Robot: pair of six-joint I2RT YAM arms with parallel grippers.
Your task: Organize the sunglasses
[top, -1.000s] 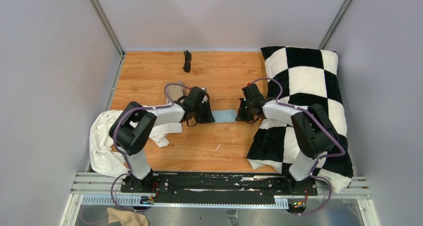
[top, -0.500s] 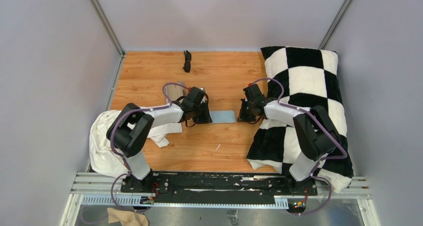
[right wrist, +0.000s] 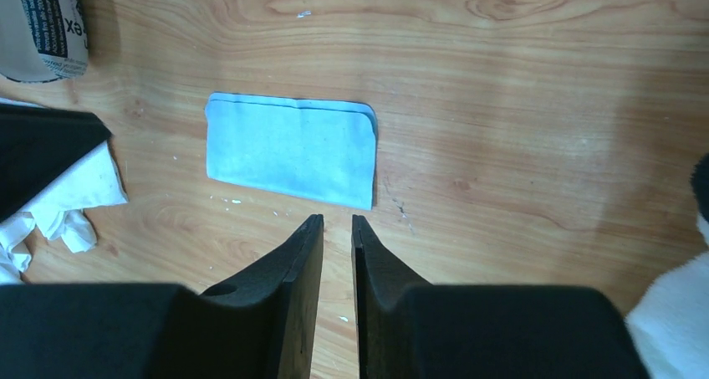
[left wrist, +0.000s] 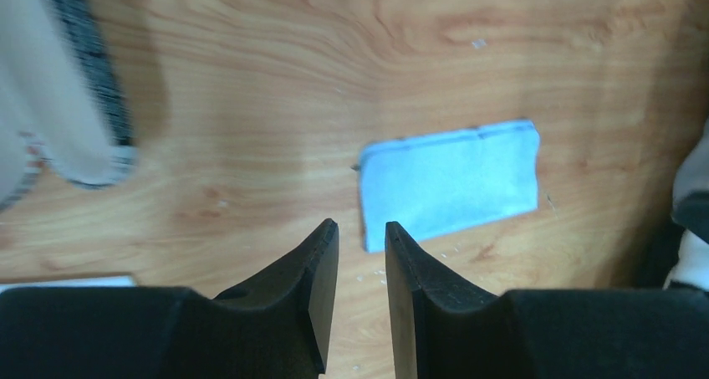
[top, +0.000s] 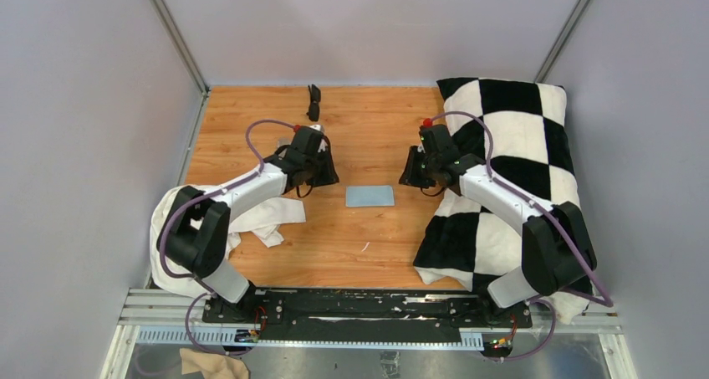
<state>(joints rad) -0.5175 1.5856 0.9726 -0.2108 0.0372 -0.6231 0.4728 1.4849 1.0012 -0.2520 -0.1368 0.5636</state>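
Top external view places the sunglasses [top: 313, 102] folded at the far edge of the worktop [top: 376, 245], well beyond the left fingers [left wrist: 320, 258] and apart from everything else. I judge they sit there for a later step. The blue cloth [left wrist: 450, 182] lies flat just ahead of both sets of fingers, between them, likely spread out ready for use. The left fingers are slightly parted and pinch nothing. The right fingers [right wrist: 305, 249] likewise stand a narrow gap apart, empty. The case [right wrist: 46, 19] is cut off at the frame edge in both wrist views and hidden by the left arm [top: 251, 182] from above, so I cannot tell whether it is open.
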